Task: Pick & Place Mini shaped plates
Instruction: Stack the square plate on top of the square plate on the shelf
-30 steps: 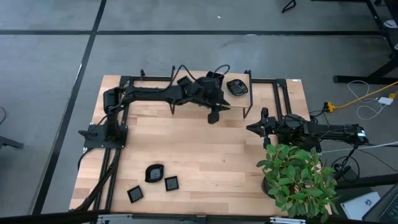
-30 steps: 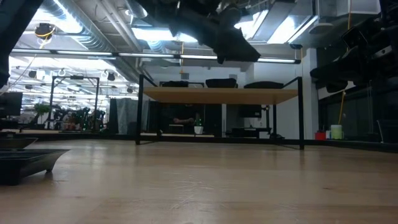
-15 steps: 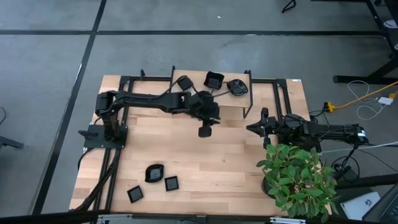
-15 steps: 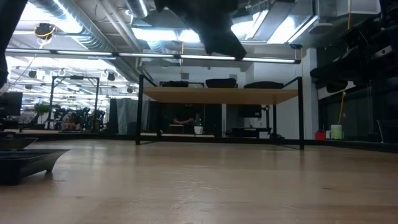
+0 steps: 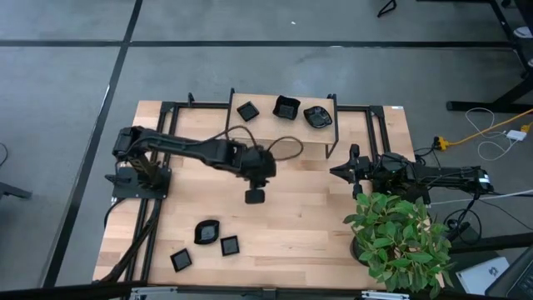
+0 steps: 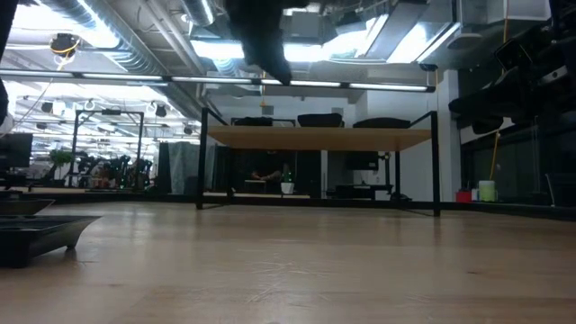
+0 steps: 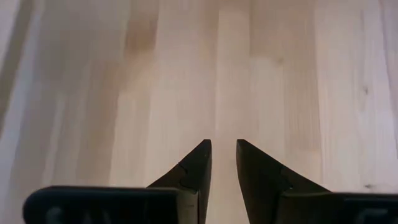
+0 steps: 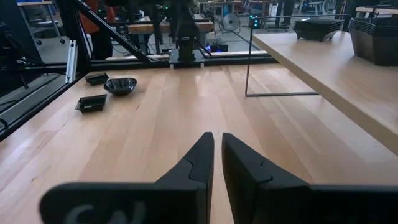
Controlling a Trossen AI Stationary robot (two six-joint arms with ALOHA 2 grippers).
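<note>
Mini shaped plates, three glossy black dishes, sat shelved; left gripper (empty, fingers slightly apart) had withdrawn toward three remaining.

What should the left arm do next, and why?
Probably carry the left end effector, which holds nothing, toward the glossy black mini plates near the table's front edge. Three such plates already sit on the raised wooden shelf; three remain below.

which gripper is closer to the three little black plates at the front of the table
Left. The left gripper hangs over the table middle, just behind the plates; the right gripper waits at the table's right side.
</note>
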